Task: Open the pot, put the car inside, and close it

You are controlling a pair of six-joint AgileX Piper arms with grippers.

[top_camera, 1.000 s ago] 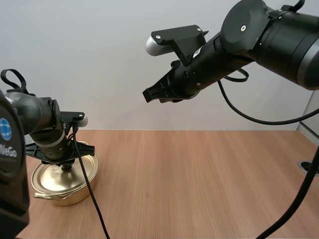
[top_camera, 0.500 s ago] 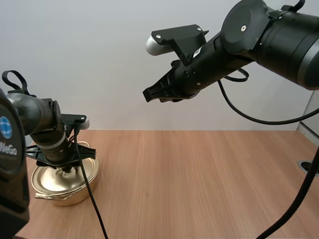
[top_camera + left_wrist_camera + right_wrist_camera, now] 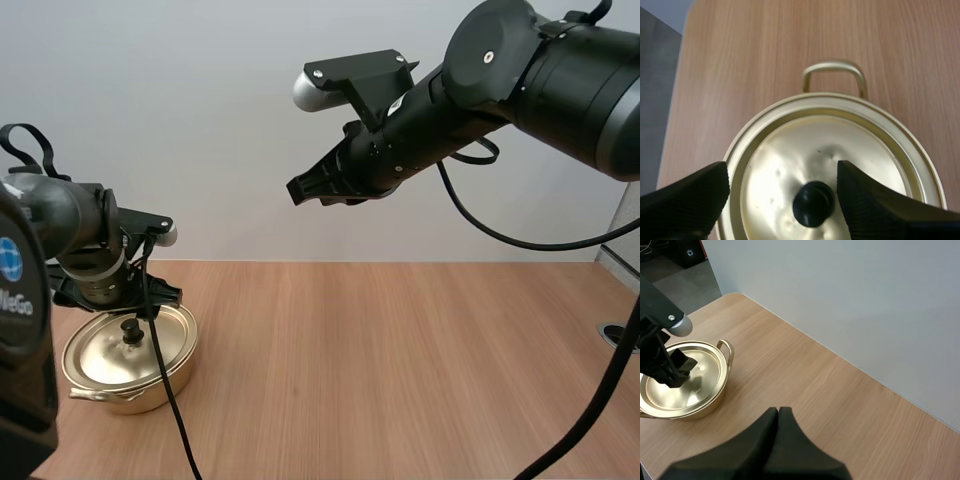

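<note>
A gold pot (image 3: 150, 378) stands at the table's left end with its lid (image 3: 110, 352) on. The lid's black knob (image 3: 131, 329) is free. My left gripper (image 3: 118, 300) hangs just above the knob, open, its fingers spread wide with nothing between them. In the left wrist view the left gripper (image 3: 782, 172) straddles the knob (image 3: 813, 203) over the lid (image 3: 850, 145), and a loop handle (image 3: 832, 70) sticks out beyond. My right gripper (image 3: 297, 192) is raised high over the table's middle, shut on nothing. Its fingers (image 3: 777, 440) lie together, far from the pot (image 3: 715, 390).
The bare wooden table (image 3: 400, 360) stretches to the right of the pot. The table's left edge (image 3: 677, 90) runs close beside the pot. A round grommet (image 3: 612, 330) sits at the far right edge.
My left gripper has opened, let go of the lid's knob and risen slightly. The lid stays on the pot. The right arm has not moved.
</note>
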